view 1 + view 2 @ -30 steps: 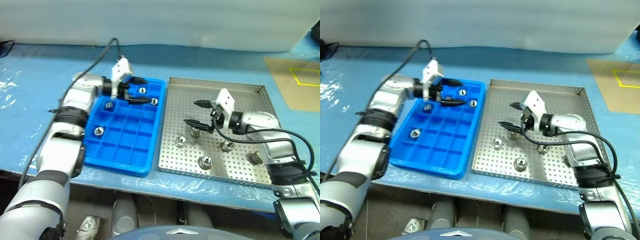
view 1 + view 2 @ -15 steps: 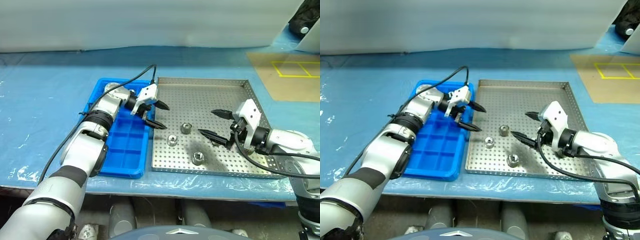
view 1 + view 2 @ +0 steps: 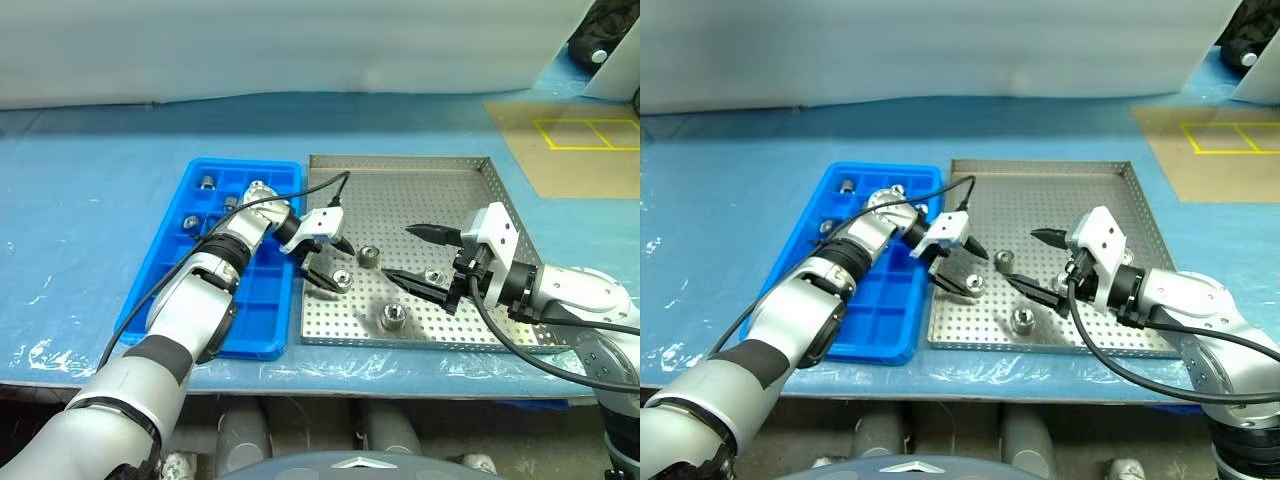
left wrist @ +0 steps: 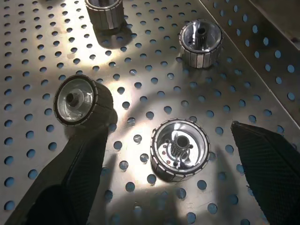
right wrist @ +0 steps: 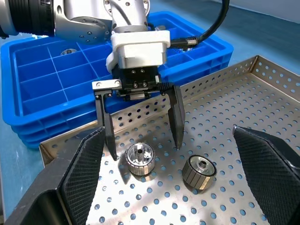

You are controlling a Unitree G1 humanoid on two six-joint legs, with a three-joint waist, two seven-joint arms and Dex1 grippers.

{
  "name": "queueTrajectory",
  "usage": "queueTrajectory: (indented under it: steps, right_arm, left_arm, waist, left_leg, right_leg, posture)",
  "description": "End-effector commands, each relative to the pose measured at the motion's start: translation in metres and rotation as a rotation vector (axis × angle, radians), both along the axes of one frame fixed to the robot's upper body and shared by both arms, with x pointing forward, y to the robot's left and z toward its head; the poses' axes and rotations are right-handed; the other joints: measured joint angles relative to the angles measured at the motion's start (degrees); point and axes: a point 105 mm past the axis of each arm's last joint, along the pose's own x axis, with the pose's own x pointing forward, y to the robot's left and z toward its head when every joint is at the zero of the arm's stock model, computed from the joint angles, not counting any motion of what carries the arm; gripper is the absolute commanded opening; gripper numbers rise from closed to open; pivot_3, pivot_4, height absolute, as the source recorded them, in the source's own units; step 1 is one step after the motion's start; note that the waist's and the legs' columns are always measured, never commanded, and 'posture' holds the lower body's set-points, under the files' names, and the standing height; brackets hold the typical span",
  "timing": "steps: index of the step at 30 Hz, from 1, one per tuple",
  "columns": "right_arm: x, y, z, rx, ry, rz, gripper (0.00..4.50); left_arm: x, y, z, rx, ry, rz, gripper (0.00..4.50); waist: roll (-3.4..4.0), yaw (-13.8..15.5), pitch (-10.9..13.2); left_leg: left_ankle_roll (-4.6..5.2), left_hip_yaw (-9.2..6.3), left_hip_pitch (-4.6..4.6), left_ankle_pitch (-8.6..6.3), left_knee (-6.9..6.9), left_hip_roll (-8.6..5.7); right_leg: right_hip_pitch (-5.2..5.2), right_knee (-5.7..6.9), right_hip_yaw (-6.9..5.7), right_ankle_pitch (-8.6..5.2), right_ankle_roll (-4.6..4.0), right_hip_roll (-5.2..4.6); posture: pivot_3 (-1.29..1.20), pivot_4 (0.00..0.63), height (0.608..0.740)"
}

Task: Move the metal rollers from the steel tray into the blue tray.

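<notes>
The left hand (image 5: 140,136) hangs wide open astride one roller (image 5: 140,160) on the steel tray (image 3: 400,180), gripping nothing. The right hand (image 3: 415,255) is wide open, empty, above the tray. A few rollers (image 3: 207,182), perhaps four, sit in the blue tray (image 3: 165,300)

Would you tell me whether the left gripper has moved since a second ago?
Yes. The left gripper has crossed from above the blue tray into the steel tray, and now straddles a metal roller, jaws open.
</notes>
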Motion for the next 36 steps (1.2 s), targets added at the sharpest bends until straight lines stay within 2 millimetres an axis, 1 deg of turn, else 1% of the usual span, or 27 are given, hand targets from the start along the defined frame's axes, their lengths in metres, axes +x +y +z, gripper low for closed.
queueTrajectory:
  steps: [1,5,10,14,16,19,22,24,27,28,31,33,34,36]
  right_arm:
    - [-0.003,-0.001,0.007,-0.015,-0.047,-0.011,4.50]
    - [-0.001,-0.003,0.007,-0.020,-0.058,-0.035,4.50]
    - [0.002,-0.006,0.007,-0.028,-0.067,-0.065,4.50]
    - [0.002,-0.008,0.006,-0.034,-0.068,-0.082,4.50]
    - [0.003,-0.009,0.006,-0.034,-0.072,-0.091,4.50]
    - [0.005,-0.010,0.006,-0.034,-0.075,-0.097,4.50]
    - [0.006,-0.011,0.006,-0.035,-0.080,-0.102,4.50]
    - [0.007,-0.011,0.006,-0.035,-0.084,-0.105,4.50]
    - [0.009,-0.011,0.006,-0.035,-0.092,-0.109,4.50]
    - [0.010,-0.011,0.006,-0.034,-0.093,-0.110,4.50]
    - [0.010,-0.011,0.005,-0.033,-0.095,-0.111,4.50]
    - [0.011,-0.011,0.005,-0.032,-0.096,-0.113,4.50]
    - [0.011,-0.010,0.005,-0.031,-0.097,-0.114,4.50]
    - [0.011,-0.011,0.005,-0.031,-0.097,-0.114,4.50]
  left_arm:
    - [-0.004,0.004,-0.005,0.040,0.016,-0.030,4.41]
    - [-0.006,0.004,-0.010,0.083,-0.001,-0.053,4.41]
    - [-0.005,0.003,-0.020,0.149,-0.052,-0.063,4.41]
    - [-0.003,0.001,-0.021,0.159,-0.067,-0.056,4.41]
    - [-0.003,0.000,-0.021,0.154,-0.066,-0.050,4.02]
    - [-0.002,0.000,-0.021,0.153,-0.069,-0.044,3.25]
    - [-0.002,-0.002,-0.019,0.135,-0.073,-0.044,3.25]
    - [-0.003,0.000,-0.019,0.137,-0.061,-0.055,3.25]
    - [-0.002,0.001,-0.018,0.133,-0.057,-0.045,2.64]
    - [0.000,-0.001,-0.017,0.120,-0.072,-0.027,2.34]
    - [-0.003,0.001,-0.017,0.120,-0.047,-0.044,2.34]
    - [-0.004,0.002,-0.017,0.121,-0.036,-0.047,2.04]
    - [-0.002,0.002,-0.017,0.117,-0.046,-0.039,1.80]
    - [0.001,0.000,-0.017,0.107,-0.076,-0.021,1.72]
  waist:
    - [0.00,-0.4,0.0]
    - [0.00,-1.2,0.0]
    - [0.00,-1.3,0.0]
    - [-0.01,-1.3,0.0]
    - [0.00,-1.3,0.0]
    - [0.00,-1.3,0.0]
    - [0.02,-1.3,-0.1]
    - [0.02,-1.3,-0.1]
    - [0.02,-1.3,-0.1]
    - [0.02,-1.3,-0.1]
    - [0.01,-1.3,-0.1]
    - [0.00,-1.4,0.0]
    - [0.00,-1.5,0.0]
    - [0.00,-1.5,0.0]
  left_leg:
    - [0.00,0.08,0.10,0.00,-0.07,-0.01]
    - [-0.01,0.23,0.22,0.00,-0.19,-0.02]
    - [0.02,0.34,0.29,-0.01,-0.23,-0.03]
    - [0.02,0.38,0.33,-0.02,-0.18,-0.08]
    - [0.03,0.39,0.34,-0.02,-0.17,-0.11]
    - [0.04,0.40,0.34,-0.03,-0.17,-0.12]
    - [0.04,0.40,0.34,-0.03,-0.18,-0.12]
    - [0.05,0.40,0.33,-0.04,-0.19,-0.12]
    - [0.07,0.41,0.32,-0.05,-0.20,-0.12]
    - [0.07,0.40,0.32,-0.05,-0.21,-0.12]
    - [0.07,0.41,0.31,-0.05,-0.23,-0.12]
    - [0.07,0.41,0.23,-0.05,-0.23,-0.12]
    - [0.07,0.45,0.22,-0.06,-0.25,-0.11]
    - [0.07,0.46,0.23,-0.05,-0.32,-0.09]
  right_leg:
    - [0.04,-0.02,0.07,0.00,0.00,0.00]
    - [0.02,-0.07,0.58,-0.01,0.02,0.02]
    - [0.00,-0.09,0.71,-0.01,0.02,0.04]
    - [0.03,-0.09,0.83,-0.02,0.05,0.02]
    - [0.03,-0.09,0.88,-0.02,0.08,0.02]
    - [0.03,-0.10,0.92,-0.03,0.10,0.02]
    - [0.03,-0.11,0.91,-0.03,0.11,0.02]
    - [0.02,-0.12,0.91,-0.03,0.11,0.02]
    - [0.02,-0.15,0.91,-0.03,0.12,0.02]
    - [0.02,-0.15,0.91,-0.04,0.13,0.02]
    - [0.01,-0.15,0.90,-0.05,0.15,0.02]
    - [-0.08,-0.15,0.91,-0.05,0.15,0.03]
    - [-0.13,-0.15,0.95,-0.05,0.14,0.05]
    - [-0.15,-0.15,0.94,-0.06,0.15,0.06]
  posture:
    - [-0.51,0.150,0.740]
    - [-0.52,0.150,0.740]
    - [-0.53,0.150,0.740]
    - [-0.54,0.150,0.740]
    - [-0.53,0.150,0.740]
    - [-0.53,0.150,0.740]
    - [-0.53,0.150,0.740]
    - [-0.53,0.150,0.740]
    - [-0.52,0.150,0.740]
    - [-0.52,0.150,0.740]
    - [-0.52,0.150,0.740]
    - [-0.52,0.150,0.740]
    - [-0.52,0.150,0.740]
    - [-0.52,0.150,0.740]
